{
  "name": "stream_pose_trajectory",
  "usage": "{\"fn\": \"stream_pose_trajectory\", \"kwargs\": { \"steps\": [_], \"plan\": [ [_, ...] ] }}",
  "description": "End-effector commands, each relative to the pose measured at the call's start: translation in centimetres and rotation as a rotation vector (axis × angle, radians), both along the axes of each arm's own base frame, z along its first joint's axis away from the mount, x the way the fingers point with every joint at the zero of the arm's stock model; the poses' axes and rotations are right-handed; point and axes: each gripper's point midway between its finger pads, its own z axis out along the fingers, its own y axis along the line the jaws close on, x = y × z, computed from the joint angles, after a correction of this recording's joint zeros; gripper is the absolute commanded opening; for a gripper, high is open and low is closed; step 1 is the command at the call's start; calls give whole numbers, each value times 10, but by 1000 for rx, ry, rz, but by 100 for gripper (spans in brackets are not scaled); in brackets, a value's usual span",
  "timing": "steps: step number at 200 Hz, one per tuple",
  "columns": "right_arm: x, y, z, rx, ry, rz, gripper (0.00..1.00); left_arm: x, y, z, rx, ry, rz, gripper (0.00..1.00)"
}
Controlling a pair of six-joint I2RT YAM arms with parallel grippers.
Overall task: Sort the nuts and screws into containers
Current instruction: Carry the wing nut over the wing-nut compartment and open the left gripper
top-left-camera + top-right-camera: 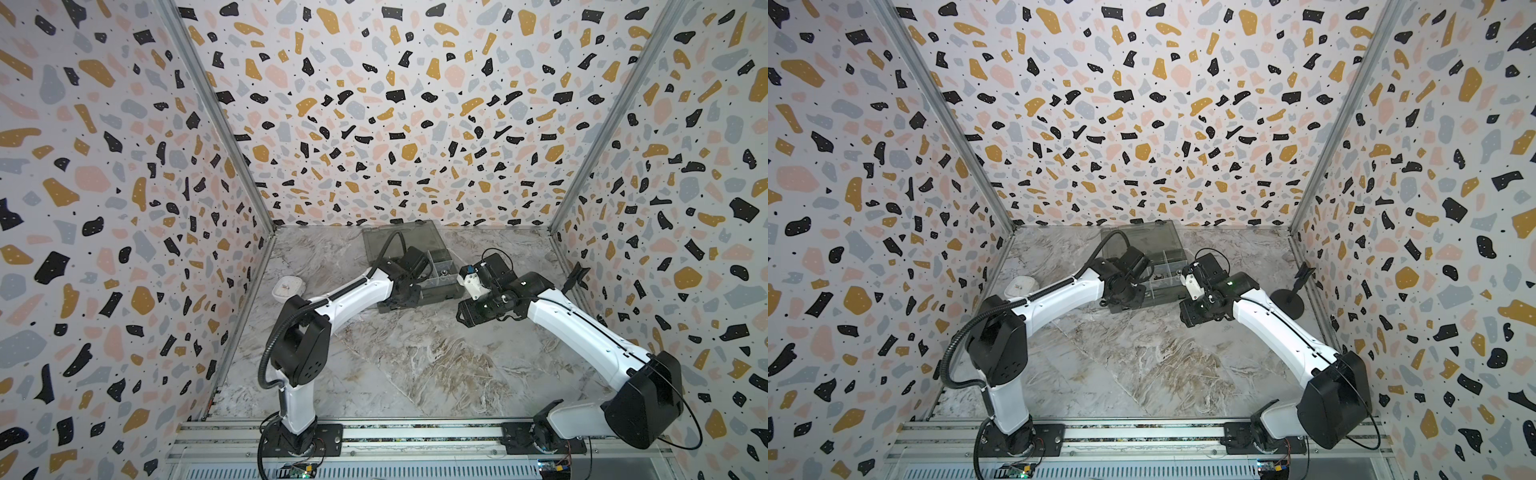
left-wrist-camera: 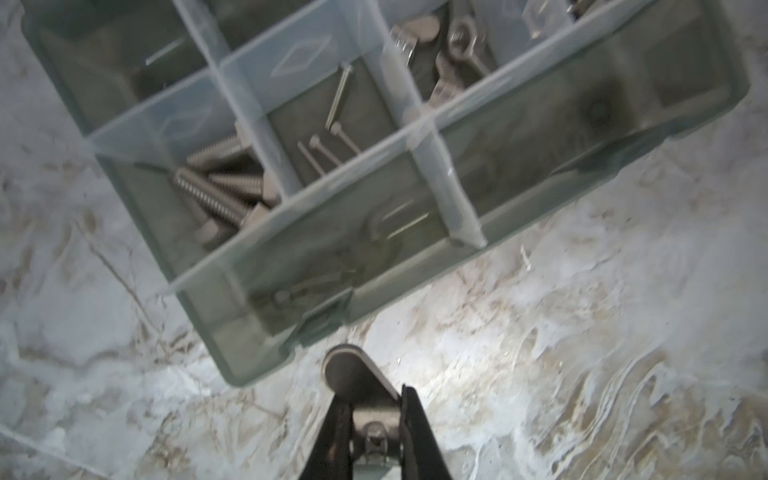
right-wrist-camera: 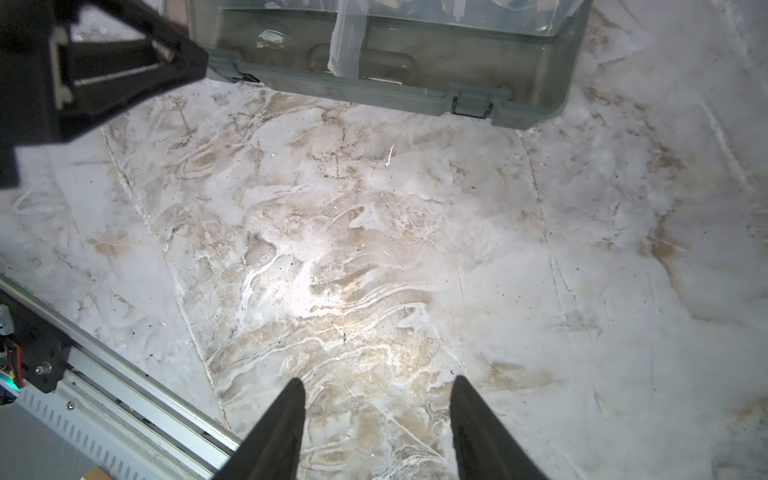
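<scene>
My left pincer (image 2: 369, 394) pinches a winged nut (image 2: 349, 374) beside the organiser box (image 2: 291, 332). My right pincer (image 3: 378, 383) hangs spread over the table (image 3: 374, 249), holding nothing.

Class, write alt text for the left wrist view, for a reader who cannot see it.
The left gripper pinches a silver winged nut above the marbled table, near a corner of the grey organiser box. Its divided compartments hold thick threaded bolts, thin screws and more winged nuts.
</scene>
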Motion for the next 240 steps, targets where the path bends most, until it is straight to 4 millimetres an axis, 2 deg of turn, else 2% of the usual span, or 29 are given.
{"fn": "stream_pose_trajectory", "kwargs": {
  "steps": [1,32,53,90,162,210,218,224,232,240],
  "plan": [
    [-4,-15,12,-6,-20,-28,58,24,-11,12,-10,-23,-23,16],
    [-4,-24,9,3,-3,-59,58,63,-43,22,-76,-63,-30,16],
    [-3,-28,8,12,3,-73,58,81,-64,24,-135,-74,-38,16],
    [3,-30,11,23,-6,-100,58,105,-82,20,-219,-87,-30,17],
    [7,-37,11,-6,1,-127,58,117,-91,-3,-302,-52,-20,19],
    [9,-38,10,-17,11,-136,58,123,-90,-12,-308,-44,-15,20],
    [9,-38,9,-19,15,-136,58,123,-89,-13,-308,-42,-17,24],
    [10,-38,9,-19,15,-135,58,124,-89,-14,-309,-40,-15,32],
    [10,-38,9,-19,17,-136,58,124,-89,-14,-311,-36,-19,47],
    [10,-37,11,-15,13,-133,58,123,-89,-12,-313,-36,-25,67]
  ]
}}
